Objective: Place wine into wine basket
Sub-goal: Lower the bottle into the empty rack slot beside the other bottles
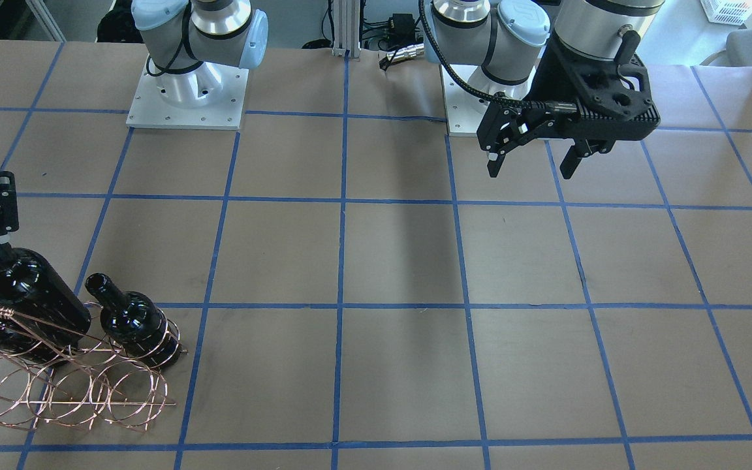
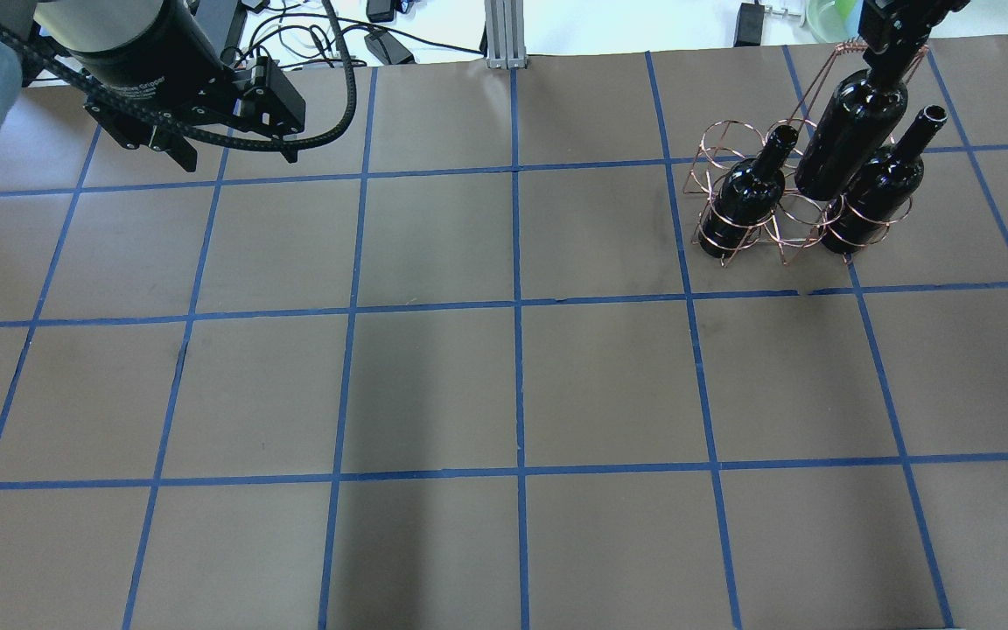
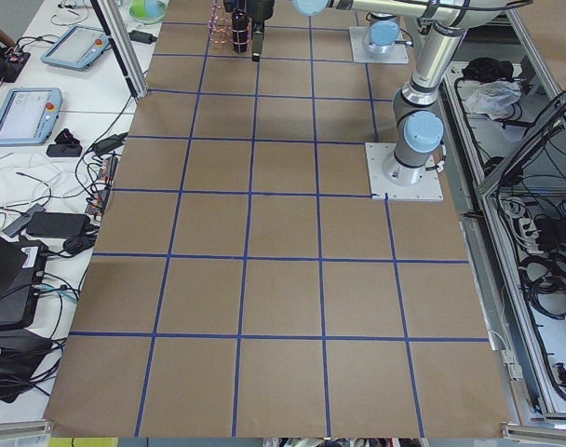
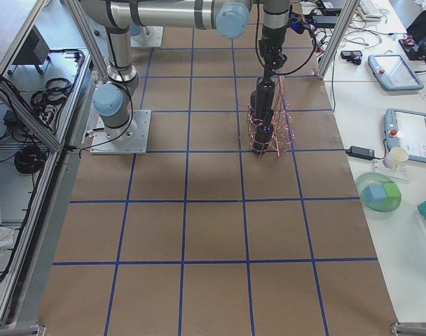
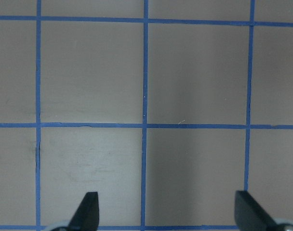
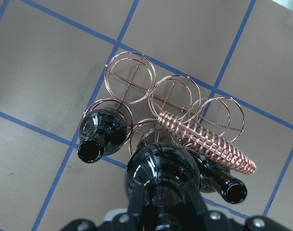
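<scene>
Wine [image 2: 850, 140] is at the insertion step, upper right of the overhead view, hanging tilted over the wine basket [image 6: 132, 54] and, by my read, not seated yet. Left to right in that view: left gripper [image 2: 237, 157] upper left, jaws apart, empty, well apart from the work; left seated bottle [image 2: 745, 197] in an outer hoop; the wine between and above both seated bottles; right seated bottle [image 2: 880, 188]; right gripper [image 2: 896, 39] at the top edge, jaws clamped on the wine's neck. Next move likely needs the base lined over a free hoop, a straight lowering clear of the coiled handle [image 6: 209, 144], then release. Can't tell if the base has entered a hoop; right gripper is cut off by the frame; side views too small
</scene>
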